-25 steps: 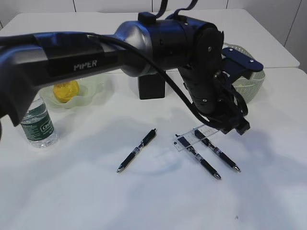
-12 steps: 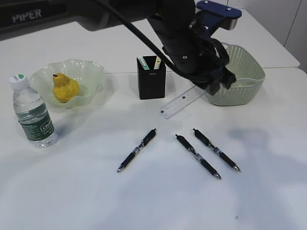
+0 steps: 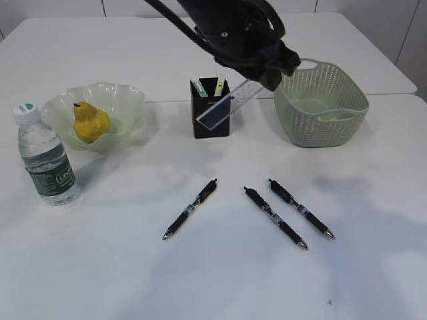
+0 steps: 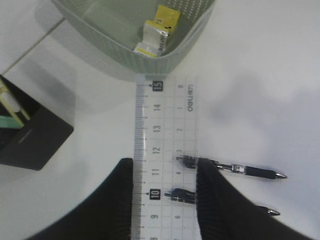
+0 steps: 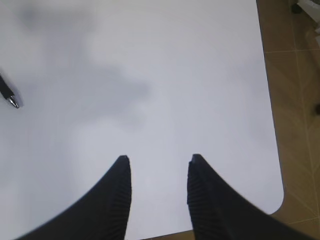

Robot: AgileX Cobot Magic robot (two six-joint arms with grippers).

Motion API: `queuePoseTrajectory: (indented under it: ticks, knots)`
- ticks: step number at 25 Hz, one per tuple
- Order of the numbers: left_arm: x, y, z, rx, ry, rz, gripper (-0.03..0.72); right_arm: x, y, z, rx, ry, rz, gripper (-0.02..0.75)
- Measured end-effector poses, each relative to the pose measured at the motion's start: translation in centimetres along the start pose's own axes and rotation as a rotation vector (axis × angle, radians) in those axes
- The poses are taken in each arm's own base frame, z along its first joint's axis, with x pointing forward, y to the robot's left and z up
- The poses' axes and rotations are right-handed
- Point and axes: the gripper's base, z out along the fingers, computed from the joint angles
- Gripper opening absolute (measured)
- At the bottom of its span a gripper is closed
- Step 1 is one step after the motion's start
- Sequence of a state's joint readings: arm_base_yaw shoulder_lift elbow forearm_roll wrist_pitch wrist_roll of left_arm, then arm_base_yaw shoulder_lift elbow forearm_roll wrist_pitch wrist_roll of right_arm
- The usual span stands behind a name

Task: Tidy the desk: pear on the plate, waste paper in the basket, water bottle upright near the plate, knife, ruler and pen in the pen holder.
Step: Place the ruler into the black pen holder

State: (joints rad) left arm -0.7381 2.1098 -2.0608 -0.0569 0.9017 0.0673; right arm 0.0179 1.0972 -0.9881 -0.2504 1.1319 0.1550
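though most of the left arm is cut off at the top of the exterior view, its left gripper [image 4: 165, 172] clamps the clear ruler [image 3: 223, 107], which hangs tilted with its lower end over the black pen holder [image 3: 211, 117]. the right gripper [image 5: 157, 162] is parted over bare table [image 5: 150, 75], holding nothing. three pens [image 3: 267, 210] lie loose; paper in the basket [image 3: 323, 113] is barely readable.

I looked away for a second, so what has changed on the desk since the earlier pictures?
The left gripper, still clamping the clear ruler, moved it away from over the pens and carried it up and back to the black pen holder. The three pens, pear, bottle and basket stayed put.
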Motion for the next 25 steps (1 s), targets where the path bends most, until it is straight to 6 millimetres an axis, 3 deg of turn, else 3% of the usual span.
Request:
queuePoseTrajectory:
  ticks: [7, 25]
  knots:
    - [-0.3, 3.2, -0.4, -0.047, -0.052, -0.058, 0.262, -0.2, 0.1, 0.0, -0.013, -0.022, 0.005, 0.314]
    - [-2.4, 6.7, -1.2, -0.114, -0.322, -0.103, 0.262, -0.8, 0.2, 0.0, -0.027, -0.092, 0.007, 0.314]
